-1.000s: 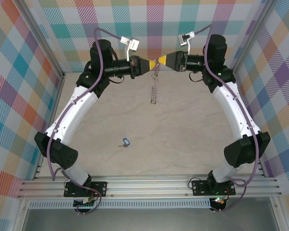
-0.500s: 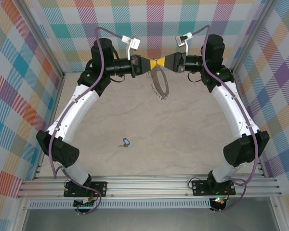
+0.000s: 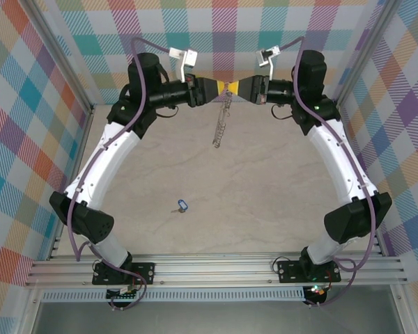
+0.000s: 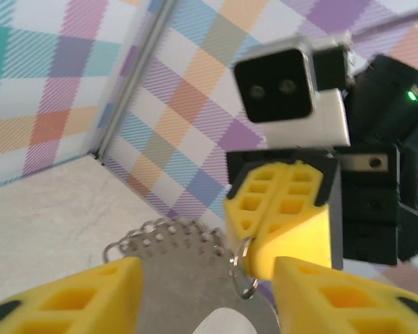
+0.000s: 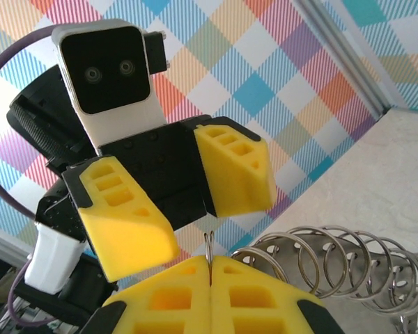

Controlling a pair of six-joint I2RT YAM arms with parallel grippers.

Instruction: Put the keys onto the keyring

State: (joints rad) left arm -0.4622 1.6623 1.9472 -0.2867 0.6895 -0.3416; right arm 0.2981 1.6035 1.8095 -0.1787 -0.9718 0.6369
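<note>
My right gripper (image 3: 232,88) is clamped on the keyring (image 3: 221,124), which dangles over the table's (image 3: 285,202) far edge. My left gripper (image 3: 211,90) gapes just beside it. The key (image 3: 182,206) lies toward the near edge.

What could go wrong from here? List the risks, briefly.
1. The right hand pinches the keyring by a thin wire at its very fingertips, and the left hand stands open. The hanging ring could slip and drop to the table.
2. The key lies flat on the table, far from both hands. It is tiny, so it may be hard to pick up cleanly.
</note>
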